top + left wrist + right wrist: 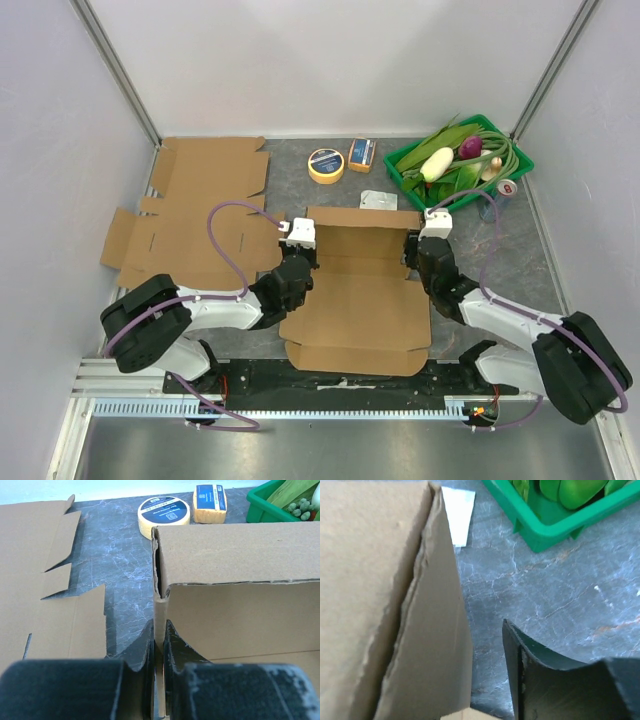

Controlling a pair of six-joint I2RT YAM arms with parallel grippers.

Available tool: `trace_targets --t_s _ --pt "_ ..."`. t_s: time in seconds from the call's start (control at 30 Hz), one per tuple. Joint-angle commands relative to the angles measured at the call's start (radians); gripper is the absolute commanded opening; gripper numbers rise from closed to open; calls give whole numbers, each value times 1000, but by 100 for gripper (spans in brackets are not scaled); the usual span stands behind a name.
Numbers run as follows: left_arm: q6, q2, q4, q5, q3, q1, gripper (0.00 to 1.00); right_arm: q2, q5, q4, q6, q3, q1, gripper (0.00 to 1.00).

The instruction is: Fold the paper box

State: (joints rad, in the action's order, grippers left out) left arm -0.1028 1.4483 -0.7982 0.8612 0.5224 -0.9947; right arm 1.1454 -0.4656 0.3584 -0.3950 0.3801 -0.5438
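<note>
Midway across the table (300,190), just ahead of both arms: paper box (355,300), half built. Back wall and left side wall upright, meeting at a rough corner with a dark slit in the left wrist view; wide front panel flat on the table toward the arm bases.

At the box's left side: left claw (159,635), nearly closed, pinching the upright left wall, one finger (145,645) outside the cardboard, the other inside. Same grip from above, at the left wall (298,258).

At the box's right side: right claw (415,250), parted and holding nothing. Only one finger (525,680) seen by the right wrist camera, standing clear of the right wall, with bare table between them.

Left of the box, close beside it: flat cardboard sheet (195,210), unfolded. Beyond the back wall: roll of tape (326,165), yellow sponge (361,154) just beside it, small white card (379,199) near the back right corner. Far right corner: green tray (522,160) holding vegetables (440,162).
</note>
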Motion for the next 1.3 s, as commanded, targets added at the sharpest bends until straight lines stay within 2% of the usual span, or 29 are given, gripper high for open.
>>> trace_targets --t_s 0.0,0.03,0.07,0.1,0.13,0.17,0.23,0.27,0.37,0.4,0.43,0.5,0.53,0.57,0.6,0.63,0.67,0.7,0.77,0.8,0.9,1.0,1.03,1.1,1.17,1.27 --pt "18 -6 -72 24 5 -4 2 78 -31 -24 -21 46 2 47" --pt "18 -8 -72 27 7 -4 2 94 -78 -24 -28 51 1 42" --pt "18 -9 -68 29 8 -4 2 108 -115 -29 -63 55 -1 33" --pt "15 -8 -65 32 11 -4 2 140 -173 -38 -86 71 -16 9" --pt "12 -6 -58 36 16 -4 2 157 -285 -83 -122 80 -36 0" --pt "-6 -5 -50 41 19 -4 2 171 -473 -93 -210 80 -65 0" --pt "-47 12 -32 68 31 -4 2 204 -547 4 -225 51 -131 0" --pt "-60 20 -33 68 33 -2 2 218 -605 -5 -273 57 -143 0" --pt "-95 52 -41 50 41 -1 2 261 -625 10 -278 80 -176 0" --pt "-98 53 -33 27 41 1 2 266 -610 37 -231 62 -176 0" --pt "-103 55 -32 18 41 -1 2 261 -593 138 -202 42 -176 0" --pt "-110 52 -27 3 34 1 13 251 -533 209 -133 17 -176 11" --pt "-112 41 -18 -8 30 1 18 248 -513 189 -124 28 -176 19" --pt "-112 32 -10 -19 25 1 28 246 -495 169 -116 39 -176 33" --pt "-113 18 0 -45 16 1 35 238 -448 131 -117 71 -176 41" --pt "-124 -17 31 -60 8 -1 42 234 -426 26 -139 91 -176 50" --pt "-132 -46 53 -86 -7 -1 53 229 -401 -45 -156 115 -176 68" --pt "-146 -74 86 -102 -13 -1 56 232 -366 -213 -189 168 -174 78" --pt "-202 -171 207 -155 -39 -1 66 243 -337 -400 -252 247 -174 98" --pt "-219 -204 262 -181 -45 -1 68 237 -321 -544 -283 258 -174 98" --pt "-271 -369 472 -319 -62 1 72 154 -188 -691 -327 246 -174 98" --pt "-316 -564 689 -473 -52 1 74 25 -64 -813 -380 230 -174 98" --pt "-327 -607 742 -511 -44 11 77 -52 27 -832 -380 224 -174 98" --pt "-362 -704 876 -644 -1 39 79 -136 103 -866 -360 203 -174 98" --pt "-400 -726 983 -766 72 117 81 -271 200 -881 -306 215 -174 98" --pt "-449 -712 1005 -968 162 264 82 -420 199 -946 -240 314 -168 98"
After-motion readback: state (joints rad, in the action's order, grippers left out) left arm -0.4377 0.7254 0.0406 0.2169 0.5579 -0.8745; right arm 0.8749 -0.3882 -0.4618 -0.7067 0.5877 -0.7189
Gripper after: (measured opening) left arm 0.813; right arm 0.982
